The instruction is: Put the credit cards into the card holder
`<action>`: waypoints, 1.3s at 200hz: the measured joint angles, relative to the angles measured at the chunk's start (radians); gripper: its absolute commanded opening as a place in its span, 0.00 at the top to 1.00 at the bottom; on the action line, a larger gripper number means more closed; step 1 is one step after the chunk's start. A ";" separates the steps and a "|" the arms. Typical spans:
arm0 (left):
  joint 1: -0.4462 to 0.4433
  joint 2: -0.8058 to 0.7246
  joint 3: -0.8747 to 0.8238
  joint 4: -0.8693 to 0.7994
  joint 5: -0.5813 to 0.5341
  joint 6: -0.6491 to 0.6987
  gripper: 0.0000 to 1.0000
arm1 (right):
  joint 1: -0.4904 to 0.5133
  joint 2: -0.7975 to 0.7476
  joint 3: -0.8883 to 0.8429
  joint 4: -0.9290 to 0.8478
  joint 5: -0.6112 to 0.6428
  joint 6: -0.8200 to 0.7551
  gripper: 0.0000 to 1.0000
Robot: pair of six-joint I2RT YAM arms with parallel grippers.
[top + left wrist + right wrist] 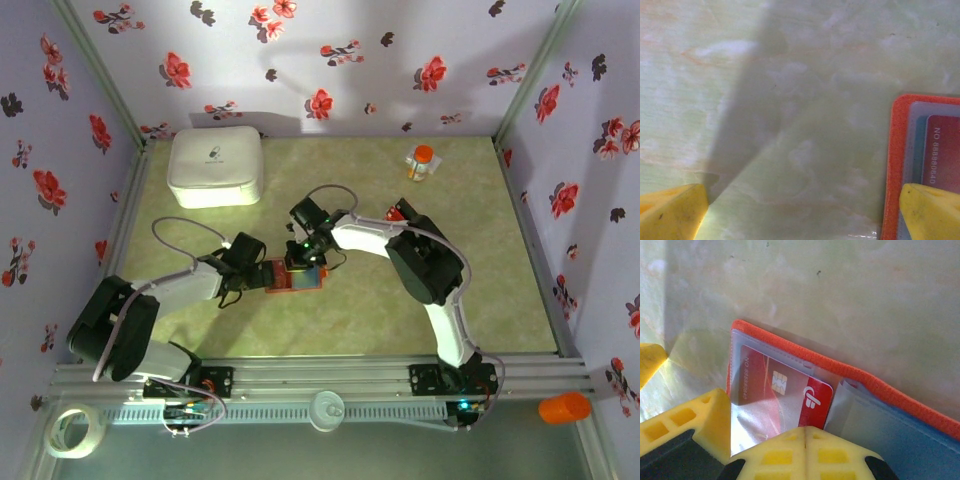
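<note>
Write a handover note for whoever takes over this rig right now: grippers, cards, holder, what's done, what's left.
Left gripper: open wide, low over the table, one finger over the card holder edge.
Right gripper: shut, tips at the near edge of a red card.
Holder: lies open mid-table, between the two grippers.
Done: that red card appears to sit in a clear pocket.
Left: push it fully home if needed, then load the other cards. A red patch beside the right arm may be some of them, too small to tell.
</note>
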 measured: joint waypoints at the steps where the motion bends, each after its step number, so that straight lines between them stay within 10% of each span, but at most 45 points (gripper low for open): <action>1: 0.000 0.000 0.000 0.000 0.000 0.000 0.00 | 0.000 0.000 0.000 0.000 0.000 0.000 1.00; 260: 0.017 -0.037 -0.019 -0.008 0.016 -0.012 0.00 | 0.066 -0.094 -0.043 -0.054 0.137 0.005 0.98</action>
